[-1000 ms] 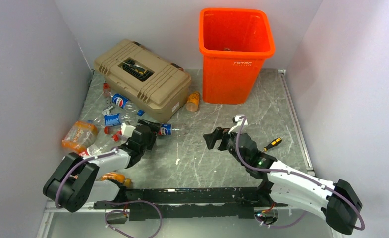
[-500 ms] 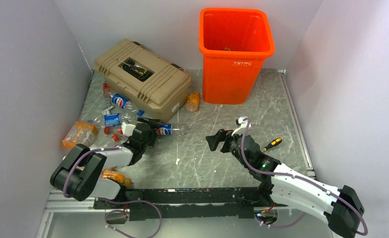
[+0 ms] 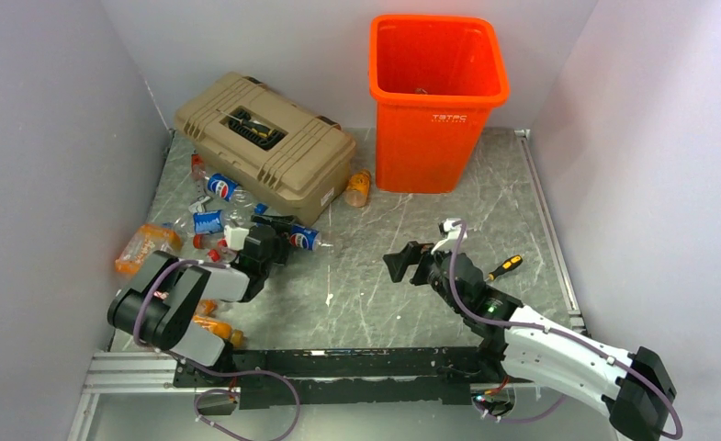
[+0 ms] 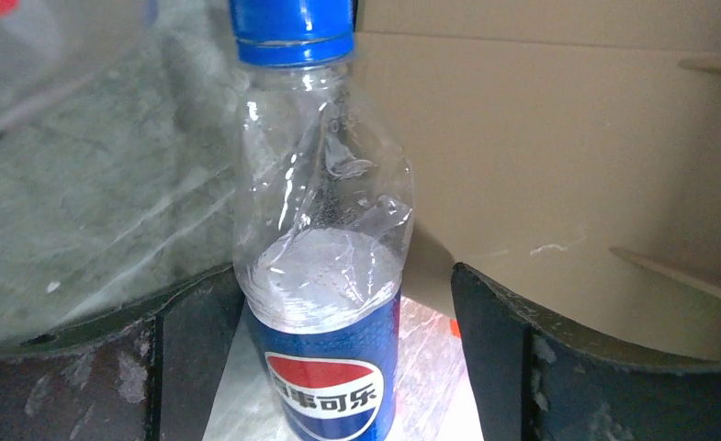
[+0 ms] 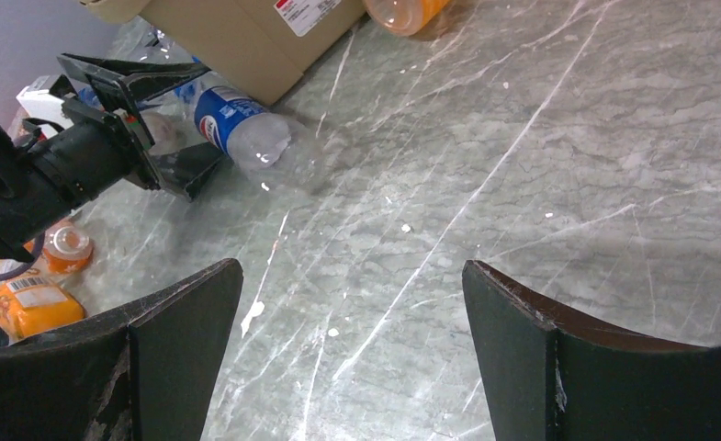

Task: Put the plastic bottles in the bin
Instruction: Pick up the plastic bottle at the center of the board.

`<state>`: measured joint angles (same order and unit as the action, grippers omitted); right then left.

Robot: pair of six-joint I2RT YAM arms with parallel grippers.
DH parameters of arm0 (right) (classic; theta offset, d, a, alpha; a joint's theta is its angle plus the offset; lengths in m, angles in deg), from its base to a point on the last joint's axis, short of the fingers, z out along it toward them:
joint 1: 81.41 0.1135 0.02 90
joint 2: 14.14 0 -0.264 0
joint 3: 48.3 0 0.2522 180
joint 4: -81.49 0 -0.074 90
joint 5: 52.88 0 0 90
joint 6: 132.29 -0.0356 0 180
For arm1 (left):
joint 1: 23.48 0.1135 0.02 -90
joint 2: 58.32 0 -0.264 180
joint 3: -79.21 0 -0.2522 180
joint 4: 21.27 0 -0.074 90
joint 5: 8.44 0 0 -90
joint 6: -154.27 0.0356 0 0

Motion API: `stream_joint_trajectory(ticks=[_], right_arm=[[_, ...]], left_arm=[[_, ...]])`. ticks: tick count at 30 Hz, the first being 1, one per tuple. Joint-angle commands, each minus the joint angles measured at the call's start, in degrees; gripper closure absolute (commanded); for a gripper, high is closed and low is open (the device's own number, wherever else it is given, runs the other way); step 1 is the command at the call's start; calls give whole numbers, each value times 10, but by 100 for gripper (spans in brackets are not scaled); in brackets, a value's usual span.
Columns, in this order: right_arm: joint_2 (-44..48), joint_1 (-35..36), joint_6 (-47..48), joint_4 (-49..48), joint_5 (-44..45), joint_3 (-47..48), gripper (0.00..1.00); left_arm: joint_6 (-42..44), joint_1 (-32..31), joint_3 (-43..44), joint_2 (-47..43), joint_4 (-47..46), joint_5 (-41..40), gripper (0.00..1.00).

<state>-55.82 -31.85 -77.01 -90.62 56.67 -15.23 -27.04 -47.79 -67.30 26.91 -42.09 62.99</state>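
Observation:
A clear Pepsi bottle (image 4: 324, 230) with a blue cap and blue label lies on the table in front of the tan toolbox (image 3: 264, 142). My left gripper (image 4: 345, 276) is open around its labelled end. The left finger is against the bottle, and a gap shows on the right side. In the top view this bottle (image 3: 303, 239) lies just right of the left gripper (image 3: 281, 237). My right gripper (image 3: 402, 262) hangs open and empty over mid-table, and its wrist view shows only bare stone between the right gripper's (image 5: 352, 266) fingers. The orange bin (image 3: 437, 138) stands at the back.
Several more bottles lie on the left: a Pepsi one (image 3: 219, 186), a crushed orange one (image 3: 147, 248), and another orange one (image 3: 214, 328) by the left arm's base. A further orange bottle (image 3: 358, 188) rests beside the bin. A screwdriver (image 3: 505, 267) lies at the right.
The left arm's elbow has swung right and forward, keeping its gripper at the Pepsi bottle. The right gripper has drifted slightly toward the near edge.

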Motion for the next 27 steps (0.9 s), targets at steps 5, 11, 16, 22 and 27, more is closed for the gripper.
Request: stream_joint_trajectory(ticks=[5,11,16,22,27], right_arm=[[32,2,3,13,25,0,6],[13,2,2,-4,15,2,6],[-5,2,10,-15,9,12,6],[-17,2,32,-18,2,36,6],[-33,2,48,-36,-19,47,5]], left_arm=[[29,4,-26,47,39,30,18],[61,4,-37,9,62,31,35],[94,4,-45,-38,89,40,45],[162,4,-41,-192,208,71,51],[285,4,1,-371,378,119,52]])
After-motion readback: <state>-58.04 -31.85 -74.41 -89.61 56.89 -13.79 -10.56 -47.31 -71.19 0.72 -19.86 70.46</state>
